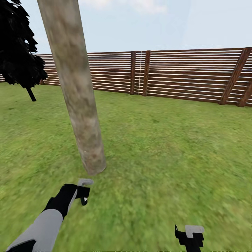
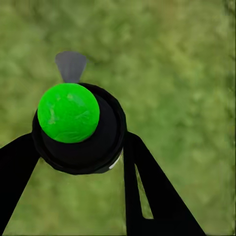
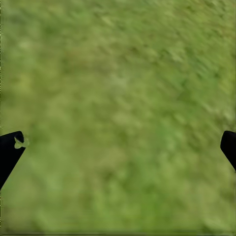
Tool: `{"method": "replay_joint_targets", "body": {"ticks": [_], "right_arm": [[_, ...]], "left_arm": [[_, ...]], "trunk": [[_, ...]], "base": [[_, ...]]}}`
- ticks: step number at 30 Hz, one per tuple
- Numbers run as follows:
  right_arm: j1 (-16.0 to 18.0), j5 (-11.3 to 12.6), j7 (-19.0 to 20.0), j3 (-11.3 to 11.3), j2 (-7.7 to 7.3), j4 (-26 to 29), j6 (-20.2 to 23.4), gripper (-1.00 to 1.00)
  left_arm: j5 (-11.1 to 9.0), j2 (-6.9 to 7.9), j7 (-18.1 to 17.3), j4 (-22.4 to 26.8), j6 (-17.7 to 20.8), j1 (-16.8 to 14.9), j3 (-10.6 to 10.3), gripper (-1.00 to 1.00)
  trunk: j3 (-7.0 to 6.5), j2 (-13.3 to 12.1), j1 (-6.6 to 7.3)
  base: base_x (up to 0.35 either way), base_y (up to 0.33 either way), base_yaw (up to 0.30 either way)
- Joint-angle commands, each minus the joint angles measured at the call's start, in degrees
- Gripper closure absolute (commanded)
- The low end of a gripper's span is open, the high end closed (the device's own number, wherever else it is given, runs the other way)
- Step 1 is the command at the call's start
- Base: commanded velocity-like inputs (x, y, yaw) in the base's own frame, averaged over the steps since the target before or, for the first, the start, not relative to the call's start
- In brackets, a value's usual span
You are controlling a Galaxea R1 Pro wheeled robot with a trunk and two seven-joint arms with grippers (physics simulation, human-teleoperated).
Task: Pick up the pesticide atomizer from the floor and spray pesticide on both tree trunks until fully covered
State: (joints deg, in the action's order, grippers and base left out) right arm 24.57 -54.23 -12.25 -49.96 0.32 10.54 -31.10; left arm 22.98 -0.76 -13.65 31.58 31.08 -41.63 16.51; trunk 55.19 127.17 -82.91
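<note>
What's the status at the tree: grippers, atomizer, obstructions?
Left gripper shut on black atomizer with round green cap. Right gripper open over grass. Pale mottled tree trunk just ahead, nothing in between.

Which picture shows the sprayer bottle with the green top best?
The left wrist view: the pesticide atomizer sits big between the left gripper's fingers, green cap and grey nozzle clear. The head view gives just its grey nozzle at that gripper. The right wrist view looks at grass.

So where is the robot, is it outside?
Yes, it looks like a garden or backyard: green grass all over the ground, a brown slatted wooden fence at the back, and a pale tree trunk right in front.
</note>
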Motion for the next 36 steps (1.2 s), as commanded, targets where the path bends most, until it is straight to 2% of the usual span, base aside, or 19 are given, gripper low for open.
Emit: {"method": "replay_joint_targets", "body": {"ticks": [1,4,7,9,11,13,15,19,23,24,25,28,34,36], "right_arm": [[0.0,-0.6,-0.3,-0.3,0.03,0.0,-0.1,-1.00],[0.0,-0.6,-0.3,-0.3,0.02,-0.1,-0.1,-1.00],[0.0,-0.6,-0.3,-0.3,0.03,-0.1,-0.1,-1.00],[0.0,-0.6,-0.3,-0.3,0.00,-0.1,-0.1,-1.00],[0.0,-0.6,-0.3,-0.3,0.01,-0.1,-0.1,-1.00],[0.0,-0.6,-0.3,-0.3,0.03,-0.1,-0.1,-1.00],[0.0,-0.6,-0.3,-0.3,0.03,-0.1,-0.1,-1.00],[0.0,-0.5,-0.4,-0.3,0.27,-0.1,-0.1,-1.00],[0.0,-0.4,-0.5,-0.3,0.31,0.0,-0.1,-1.00],[0.0,-0.4,-0.5,-0.3,0.30,0.0,-0.1,-1.00],[0.0,-0.4,-0.5,-0.3,0.30,0.0,-0.1,-1.00],[0.0,-0.4,-0.5,-0.3,0.23,0.0,-0.1,-1.00],[0.0,-0.5,-0.5,-0.3,0.14,0.0,-0.1,-1.00],[0.0,-0.5,-0.5,-0.3,0.13,0.0,-0.1,-1.00]], "left_arm": [[1.0,-0.60,-0.5,0.5,0.1,-0.7,0.4,1.00],[1.0,0.30,-0.5,0.8,0.2,-2.0,0.4,1.00],[0.9,3.85,-0.8,0.8,0.3,-3.8,0.6,1.00],[0.9,4.46,-0.9,0.1,0.4,-4.8,0.7,1.00],[0.7,3.99,-0.8,-0.3,0.6,-4.9,0.8,1.00],[0.7,2.82,-0.7,-0.7,1.2,-4.9,0.7,1.00],[0.9,2.47,-0.7,-1.0,2.5,-4.7,0.5,1.00],[1.1,3.03,-1.2,-0.4,4.1,-4.4,0.1,1.00],[0.7,3.13,-2.1,-0.9,3.1,-4.4,0.9,1.00],[0.0,2.78,-2.0,-1.3,1.8,-4.4,1.0,1.00],[-2.2,2.40,-2.0,-1.6,-0.1,-5.0,1.0,1.00],[-5.9,2.60,-2.1,-1.6,-0.7,-5.7,0.8,1.00],[-6.3,1.39,-2.4,-0.8,2.2,-6.4,0.0,1.00],[-6.2,1.44,-2.4,-0.6,2.7,-6.6,-1.4,1.00]], "trunk": [[0.05,0.0,0.02],[0.05,0.0,0.02],[0.05,0.0,0.02],[0.05,0.0,0.02],[0.05,0.0,0.02],[0.05,0.0,0.02],[0.05,0.0,0.02],[0.17,0.0,0.02],[0.50,0.0,0.02],[0.59,0.0,0.02],[0.68,0.0,0.02],[0.95,0.0,0.02],[1.50,0.0,0.02],[1.64,0.0,0.02]], "base": [[-0.247,0.000,0.000],[-0.260,0.000,0.000],[-0.059,0.000,0.000],[-0.010,0.000,0.000],[-0.002,0.000,0.000],[0.000,0.000,0.000],[0.000,0.000,0.000],[0.000,0.000,0.000],[0.000,0.000,0.000],[0.000,0.000,0.000],[0.000,0.000,0.000],[0.000,0.000,0.000],[0.000,0.000,0.000],[0.000,0.000,0.000]]}}
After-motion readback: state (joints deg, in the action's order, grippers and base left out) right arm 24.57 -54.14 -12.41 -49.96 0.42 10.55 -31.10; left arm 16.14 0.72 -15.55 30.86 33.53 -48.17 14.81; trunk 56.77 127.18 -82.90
